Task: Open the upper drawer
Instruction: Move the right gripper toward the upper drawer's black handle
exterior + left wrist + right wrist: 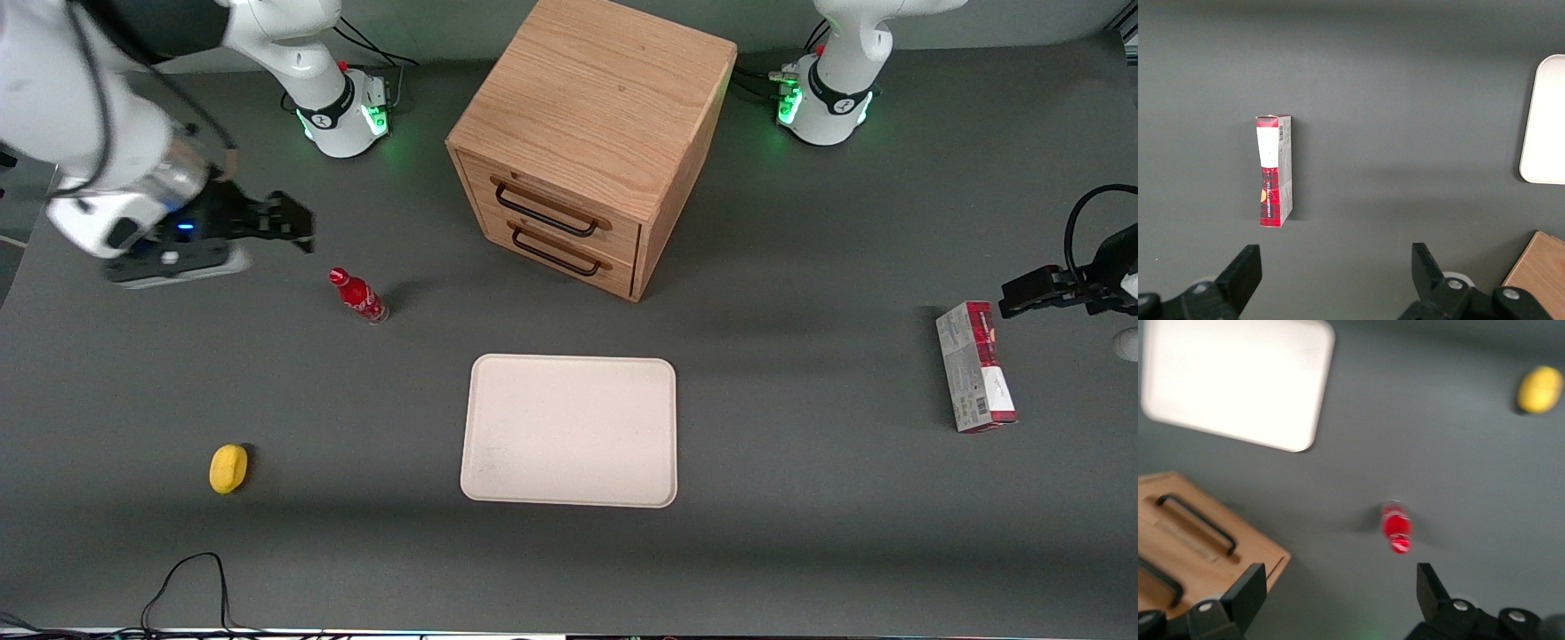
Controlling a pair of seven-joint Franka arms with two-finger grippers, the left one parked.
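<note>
Gripper (pixel 289 222) hangs above the table toward the working arm's end, fingers spread wide with nothing between them; the wrist view confirms the two fingers (pixel 1248 590) stand well apart over bare table. Taking the gripper as centre of the front view: red bottle (pixel 358 296) stands at about four o'clock, near but clear of the fingers, upright with its cap tilted slightly; yellow lemon-like object (pixel 228 468) lies at six o'clock, well apart and nearer the front camera.

Oak cabinet (pixel 587 133) sits at three o'clock from the gripper, well apart, mid-table; upper drawer (pixel 556 209) is shut, flush with the cabinet front, its black wire handle (pixel 544 212) untouched; lower drawer (pixel 560 253) directly beneath it, likewise shut.

Cream tray (pixel 569 431) lies flat at six o'clock from the cabinet, nearer the front camera, apart from the drawer fronts.

Red and grey carton (pixel 973 366) lies on its side toward the parked arm's end of the table, well apart from the tray.

Grey table (pixel 800 533) bears all items.
</note>
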